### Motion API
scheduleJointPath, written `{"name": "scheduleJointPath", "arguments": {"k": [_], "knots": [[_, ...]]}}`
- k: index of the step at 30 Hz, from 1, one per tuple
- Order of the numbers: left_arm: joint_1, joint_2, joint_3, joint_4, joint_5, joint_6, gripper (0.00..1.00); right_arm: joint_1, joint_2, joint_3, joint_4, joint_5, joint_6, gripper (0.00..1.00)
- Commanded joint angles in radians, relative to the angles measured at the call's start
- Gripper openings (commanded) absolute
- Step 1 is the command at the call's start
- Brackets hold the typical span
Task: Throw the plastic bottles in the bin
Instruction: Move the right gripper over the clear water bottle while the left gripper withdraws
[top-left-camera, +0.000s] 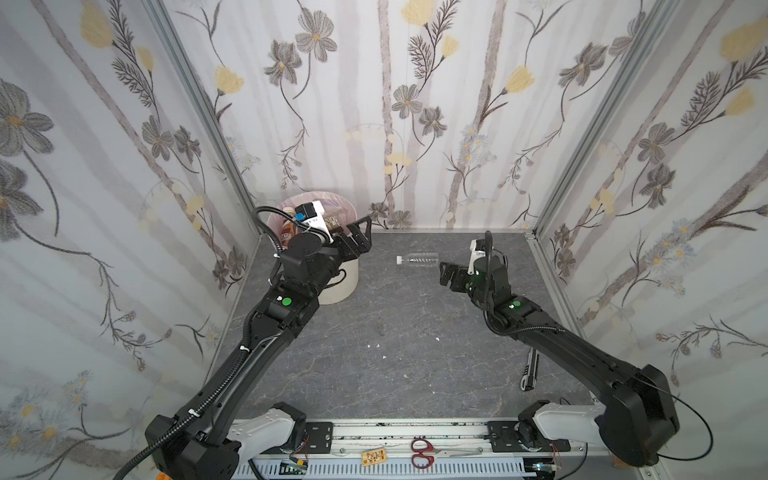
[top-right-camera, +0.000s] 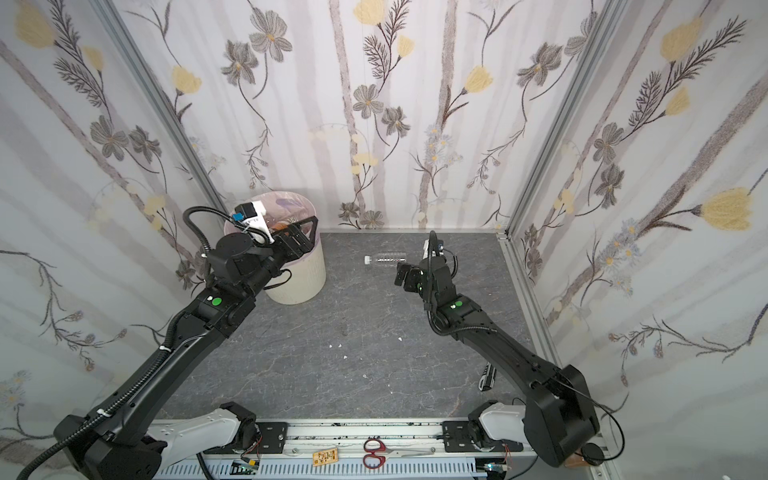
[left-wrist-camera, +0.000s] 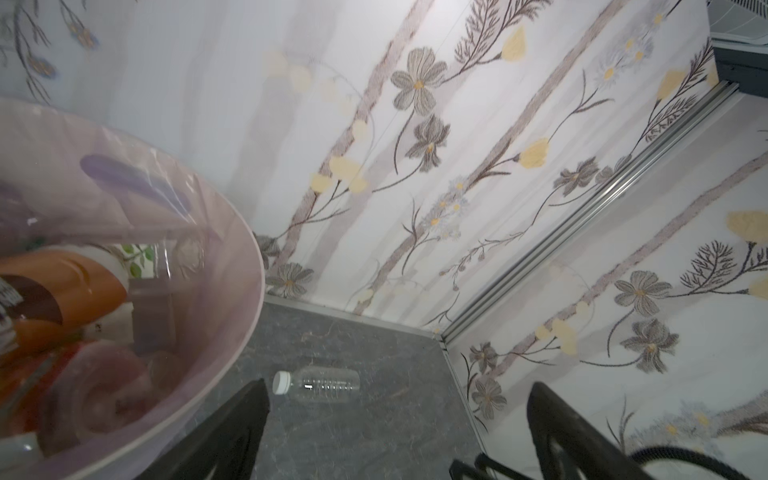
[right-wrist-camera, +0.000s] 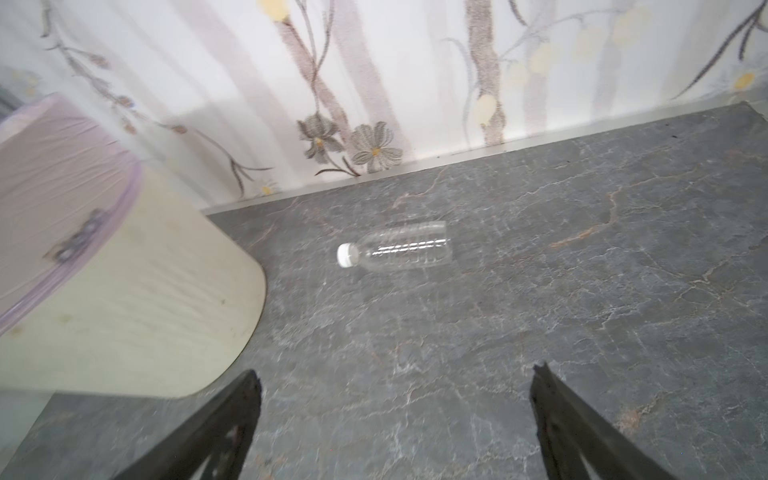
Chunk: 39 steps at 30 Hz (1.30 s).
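Note:
One clear plastic bottle with a white cap lies on its side on the grey table, cap pointing left; both wrist views show it too. The cream bin with its pink liner stands at the back left and holds several bottles, among them an orange-brown one. My left gripper hovers over the bin's right rim, open and empty. My right gripper is open and empty, just right of the lying bottle's base.
A box cutter lies on the table under the right arm. Red scissors and a small card rest on the front rail. Flowered walls close in the back and both sides.

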Motion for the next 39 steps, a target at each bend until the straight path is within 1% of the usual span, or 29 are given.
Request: {"name": "scheduleJointPath", "arguments": {"k": [1, 4, 7, 9, 10, 12, 16, 20, 23, 25, 30, 39], "knots": [[-0.04, 0.005, -0.082, 0.087, 0.056, -0.106, 1.0, -0.054, 0.168, 0.135, -0.064, -0.084, 0.055, 1.0], [-0.092, 0.032, -0.153, 0.102, 0.049, -0.124, 1.0, -0.063, 0.353, 0.34, -0.138, -0.103, 0.036, 1.0], [-0.121, 0.046, -0.221, 0.13, 0.048, -0.155, 1.0, -0.071, 0.543, 0.557, -0.21, -0.121, 0.007, 1.0], [-0.135, 0.043, -0.271, 0.183, 0.067, -0.171, 1.0, -0.082, 0.66, 0.711, -0.275, -0.158, -0.01, 1.0], [-0.143, 0.04, -0.292, 0.198, 0.069, -0.184, 1.0, -0.086, 0.713, 0.774, -0.29, -0.195, -0.016, 1.0], [-0.165, 0.041, -0.32, 0.211, 0.062, -0.189, 1.0, -0.091, 0.791, 0.87, -0.295, -0.257, -0.028, 1.0], [-0.199, 0.069, -0.371, 0.232, 0.057, -0.19, 1.0, -0.094, 0.904, 1.013, -0.293, -0.338, -0.054, 1.0], [-0.23, 0.095, -0.422, 0.253, 0.047, -0.189, 1.0, -0.09, 0.966, 1.075, -0.251, -0.402, -0.059, 1.0], [-0.249, 0.094, -0.479, 0.28, 0.032, -0.2, 1.0, -0.088, 1.035, 1.17, -0.298, -0.412, -0.056, 1.0], [-0.255, 0.093, -0.506, 0.296, 0.028, -0.208, 1.0, -0.09, 1.069, 1.203, -0.314, -0.41, -0.043, 1.0], [-0.256, 0.088, -0.523, 0.297, 0.024, -0.203, 1.0, -0.093, 1.108, 1.211, -0.309, -0.449, -0.013, 1.0], [-0.256, 0.079, -0.525, 0.297, 0.014, -0.198, 1.0, -0.096, 1.118, 1.208, -0.367, -0.462, -0.025, 1.0]]}}
